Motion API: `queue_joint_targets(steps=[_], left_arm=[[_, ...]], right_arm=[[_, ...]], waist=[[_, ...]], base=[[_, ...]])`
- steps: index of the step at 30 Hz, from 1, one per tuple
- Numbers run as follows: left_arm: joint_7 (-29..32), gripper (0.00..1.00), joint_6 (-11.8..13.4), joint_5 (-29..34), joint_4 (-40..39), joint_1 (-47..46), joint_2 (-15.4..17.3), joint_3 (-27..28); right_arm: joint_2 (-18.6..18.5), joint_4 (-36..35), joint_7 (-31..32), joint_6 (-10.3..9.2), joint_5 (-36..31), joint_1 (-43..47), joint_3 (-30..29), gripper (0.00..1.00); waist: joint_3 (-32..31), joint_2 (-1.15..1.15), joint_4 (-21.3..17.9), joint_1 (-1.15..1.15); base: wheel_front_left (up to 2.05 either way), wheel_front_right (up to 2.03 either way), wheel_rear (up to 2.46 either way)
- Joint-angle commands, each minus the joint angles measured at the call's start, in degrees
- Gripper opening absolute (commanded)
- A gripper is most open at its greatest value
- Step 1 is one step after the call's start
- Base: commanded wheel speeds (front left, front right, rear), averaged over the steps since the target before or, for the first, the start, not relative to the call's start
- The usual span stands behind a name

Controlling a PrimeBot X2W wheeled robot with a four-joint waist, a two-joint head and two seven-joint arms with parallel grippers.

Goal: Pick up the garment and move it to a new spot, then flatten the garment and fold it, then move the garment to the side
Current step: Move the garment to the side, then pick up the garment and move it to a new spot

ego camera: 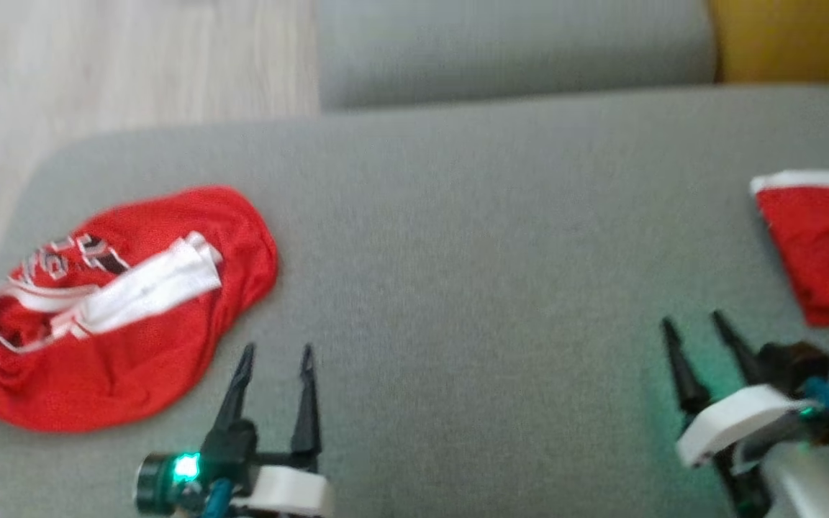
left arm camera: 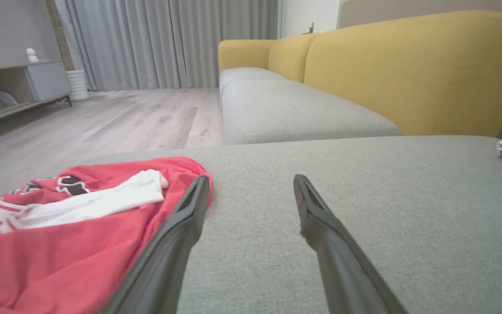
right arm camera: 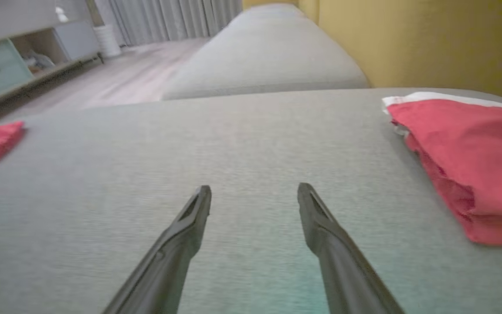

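Observation:
A crumpled red garment [ego camera: 98, 374] with white trim and lettering lies at the left of the grey sofa seat [ego camera: 494, 252]; it also shows in the left wrist view [left arm camera: 59, 261]. My left gripper [ego camera: 277, 350] stands open just to its right, its left finger beside the cloth's edge, with nothing between the fingers [left arm camera: 251, 179]. A folded red garment [ego camera: 828, 252] with a white band lies at the far right. My right gripper [ego camera: 691, 318] is open and empty, a little to the left of that folded piece [right arm camera: 464, 152].
The yellow sofa back [left arm camera: 408, 65] rises behind the seat at the right. A second grey cushion [ego camera: 515, 50] lies beyond. Pale wooden floor [ego camera: 98, 65] runs past the seat's left edge, with a low shelf unit [left arm camera: 15, 83] and curtains farther off.

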Motion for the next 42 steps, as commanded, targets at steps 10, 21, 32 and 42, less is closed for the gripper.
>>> queue_joint_targets(steps=[10,21,32,42], left_arm=[[-0.3,1.0,-0.1,1.4,-0.2,3.3,0.2,8.0],[-0.3,1.0,-1.1,2.8,0.5,4.9,0.0,10.5],[-0.3,1.0,-1.2,3.6,0.8,3.4,-0.1,10.9],[-0.3,1.0,-0.5,4.5,-1.1,5.3,0.9,15.5]], right_arm=[[10.1,-15.7,-1.9,0.37,-8.2,8.9,-3.2,1.0],[13.1,-19.3,-1.9,0.37,-12.2,13.5,-4.7,1.0],[13.4,-19.8,-1.9,0.37,-12.5,15.8,-8.1,1.0],[13.6,-21.1,-1.9,0.37,-13.2,15.5,-13.4,1.0]], waist=[[-9.8,0.0,0.0,0.02],[-10.3,0.0,0.7,0.02],[-8.9,0.0,11.9,0.02],[-5.9,0.0,27.0,0.02]], base=[[0.0,0.0,0.0],[0.0,0.0,0.0],[0.0,0.0,0.0],[0.0,0.0,0.0]])
